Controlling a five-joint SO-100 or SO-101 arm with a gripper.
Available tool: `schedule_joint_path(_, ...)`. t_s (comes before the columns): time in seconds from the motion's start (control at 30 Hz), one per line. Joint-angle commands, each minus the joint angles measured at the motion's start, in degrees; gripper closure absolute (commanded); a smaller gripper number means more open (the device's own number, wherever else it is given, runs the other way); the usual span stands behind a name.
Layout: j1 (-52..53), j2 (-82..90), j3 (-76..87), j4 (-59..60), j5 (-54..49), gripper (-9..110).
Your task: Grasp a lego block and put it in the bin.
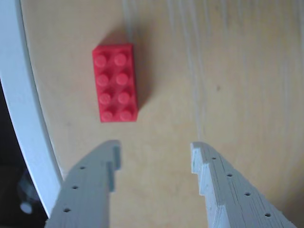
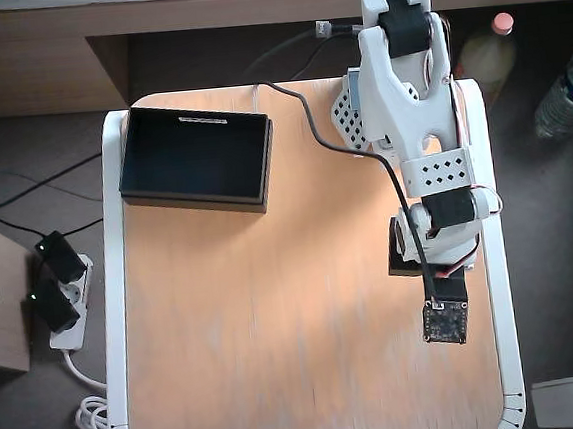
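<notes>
Wood-grain bench with a white rim carries everything, and in the wrist view the lego block lies flat on it, studs up, its long side running roughly up and down the picture, close to the curved white rim at the left. Below the brick the end effector hangs with its two pale fingers spread wide apart and nothing between them; the brick sits ahead of the left finger rather than centred in the gap, and no part of either finger touches it. Bare bench surface separates the fingertips from the brick. In the overhead view the arm reaches down along the right side of the bench from its base at the top edge, and its body covers the brick there. The bin rests at the top left corner of the bench, well apart from the arm, its dark inside empty and a thin white mark on its far rim. A black cable loops from the top edge across to the arm. Off the bench, two bottles stand at the right and a power strip lies on the floor at the left
</notes>
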Motion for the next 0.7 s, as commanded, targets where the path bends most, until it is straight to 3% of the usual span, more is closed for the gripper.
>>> schedule_joint_path(0.0, -1.0, -0.4, -7.5, -2.5, -0.8, 82)
schedule_joint_path(0.67, -2.3, -8.9, -7.5, -11.8, -4.4, 80)
